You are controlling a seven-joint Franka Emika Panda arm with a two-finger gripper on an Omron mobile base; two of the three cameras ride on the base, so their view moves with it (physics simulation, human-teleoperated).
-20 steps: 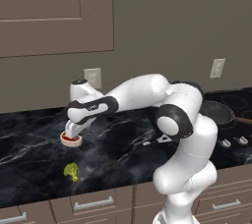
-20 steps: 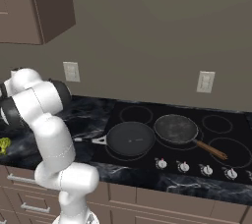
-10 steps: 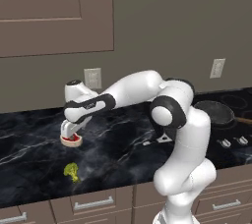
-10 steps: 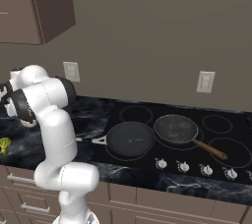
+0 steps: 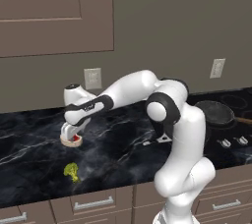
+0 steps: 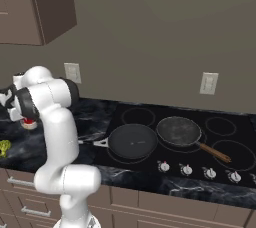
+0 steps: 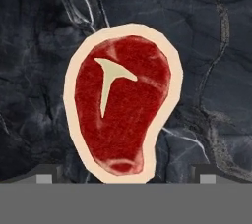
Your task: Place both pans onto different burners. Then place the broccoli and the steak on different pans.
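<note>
the black marble tabletop [image 5: 128, 134] runs into the glass cooktop [image 6: 210, 142], where the plain black pan [image 6: 132, 141] and the speckled pan [image 6: 179, 131] with its wooden handle each sit on a burner ring — so what looks left is the food. the white arm [image 5: 147, 90] reaches out low toward nine o'clock in the left base view, forearm nearly level, wrist bent down. the pincer [image 5: 70, 136] hangs spread wide right over the steak [image 7: 120, 105], pinching nothing; its two tips [image 7: 45, 173] flank the meat's narrow end at six o'clock in the hand view. the steak lies flat on the tabletop — likely soft, slick and light, so a squeeze across its narrow width seems best. the broccoli [image 5: 72, 171] sits near, toward the front edge.
</note>
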